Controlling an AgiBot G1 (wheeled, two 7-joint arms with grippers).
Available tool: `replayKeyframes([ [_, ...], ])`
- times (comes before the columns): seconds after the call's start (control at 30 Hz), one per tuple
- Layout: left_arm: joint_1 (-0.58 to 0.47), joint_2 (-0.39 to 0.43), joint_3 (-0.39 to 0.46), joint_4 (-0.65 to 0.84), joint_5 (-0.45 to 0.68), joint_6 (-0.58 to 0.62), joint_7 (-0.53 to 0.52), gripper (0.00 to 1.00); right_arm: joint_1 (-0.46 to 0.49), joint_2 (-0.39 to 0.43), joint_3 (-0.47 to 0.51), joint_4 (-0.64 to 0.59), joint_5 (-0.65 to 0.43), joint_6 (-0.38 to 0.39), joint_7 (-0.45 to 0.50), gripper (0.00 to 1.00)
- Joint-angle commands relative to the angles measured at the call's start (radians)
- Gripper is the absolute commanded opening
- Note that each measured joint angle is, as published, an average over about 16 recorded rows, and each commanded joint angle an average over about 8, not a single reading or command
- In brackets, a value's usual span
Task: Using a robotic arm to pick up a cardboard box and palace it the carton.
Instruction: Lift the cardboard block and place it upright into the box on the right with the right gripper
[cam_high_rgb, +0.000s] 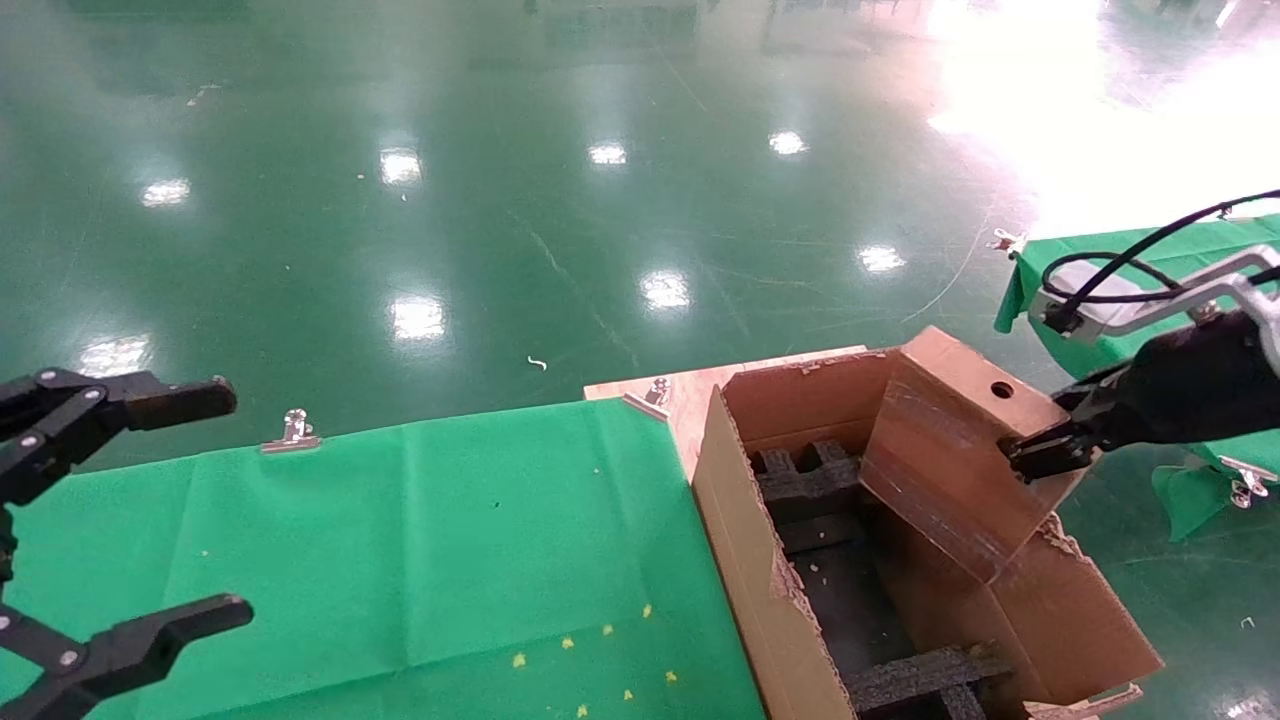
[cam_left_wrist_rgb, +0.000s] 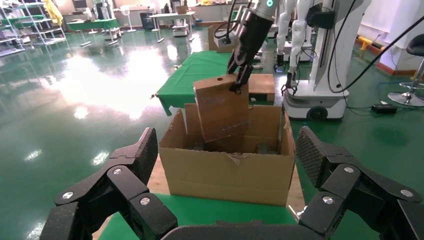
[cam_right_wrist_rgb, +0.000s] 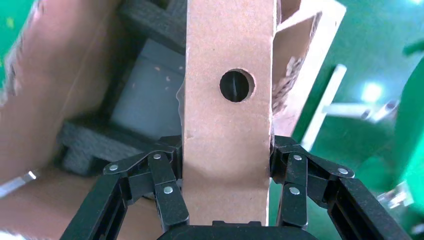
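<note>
My right gripper (cam_high_rgb: 1040, 455) is shut on the small brown cardboard box (cam_high_rgb: 950, 450) with a round hole. It holds the box tilted, its lower end inside the open carton (cam_high_rgb: 760, 560). The right wrist view shows the box (cam_right_wrist_rgb: 227, 130) clamped between both fingers (cam_right_wrist_rgb: 165, 175), above the carton's black foam inserts (cam_right_wrist_rgb: 95, 145). The left wrist view shows the box (cam_left_wrist_rgb: 220, 110) hanging in the carton (cam_left_wrist_rgb: 230, 170) from the right arm (cam_left_wrist_rgb: 250, 35). My left gripper (cam_high_rgb: 120, 520) is open and empty at the left, over the green cloth.
The carton stands on a wooden board (cam_high_rgb: 690, 400) at the right end of the green-covered table (cam_high_rgb: 400, 540). Metal clips (cam_high_rgb: 292, 432) hold the cloth. A second green table (cam_high_rgb: 1150, 270) lies behind the right arm. Shiny green floor lies beyond.
</note>
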Motion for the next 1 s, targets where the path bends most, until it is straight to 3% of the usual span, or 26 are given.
replayKeyframes([
  [0.03, 0.000, 0.000, 0.000, 0.000, 0.000, 0.000, 0.000, 1.00, -0.013, 0.017, -0.008, 0.043, -0.016, 0.023, 0.121, 0.00],
  [0.2, 0.000, 0.000, 0.000, 0.000, 0.000, 0.000, 0.000, 1.00, -0.039, 0.040, -0.025, 0.090, -0.063, 0.065, 0.299, 0.00],
  [0.4, 0.000, 0.000, 0.000, 0.000, 0.000, 0.000, 0.000, 1.00, -0.065, 0.043, -0.040, 0.105, -0.100, 0.104, 0.409, 0.00],
  [1.0, 0.000, 0.000, 0.000, 0.000, -0.001, 0.000, 0.000, 1.00, -0.093, 0.025, -0.049, 0.093, -0.085, 0.132, 0.450, 0.00],
])
